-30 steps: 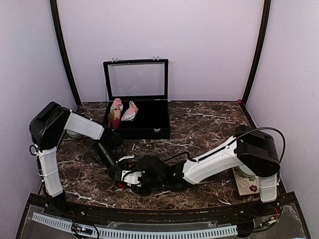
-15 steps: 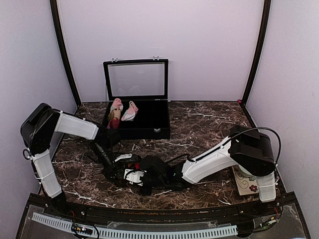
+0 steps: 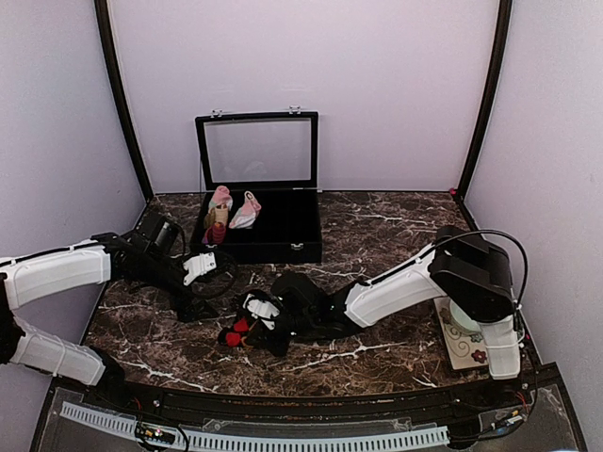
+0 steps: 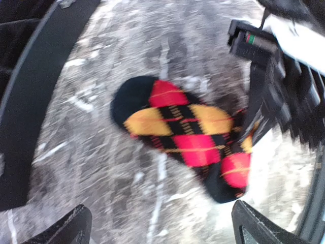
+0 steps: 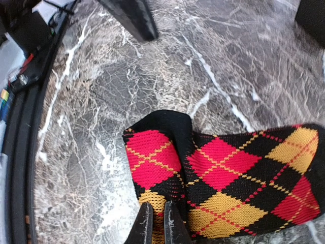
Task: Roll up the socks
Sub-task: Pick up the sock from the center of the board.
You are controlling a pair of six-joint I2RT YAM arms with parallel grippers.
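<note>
Top view, 12 = back wall. Seeing black argyle sock (image 3: 236,331) at 7 o'clock on the marble table (image 3: 396,235), near the front edge. Red, orange and yellow diamonds facing up; looks doubled over on itself in the right wrist view, dark end pointing to 12 there. Pinched at one end by right gripper (image 5: 158,223), fingers (image 5: 172,226) pressed together on the knit. Flat on the marble or partly lifted: cannot tell. Left gripper (image 4: 161,226) at 10 o'clock of that sock, apart from it, fingers (image 4: 66,229) spread wide, only marble between them. Left wrist view blurred, looking down on the sock, with right gripper's black body meeting the sock's end at 3 o'clock of that frame. Pink sock (image 3: 248,212) sitting inside black case (image 3: 273,250) at 12 o'clock, left part of it, lid (image 3: 256,119) standing upright. Just at 9 o'clock of the pink sock, an upright pink-topped roll (image 3: 219,212). Floral mat (image 3: 462,347) at 4 o'clock by the right edge.
</note>
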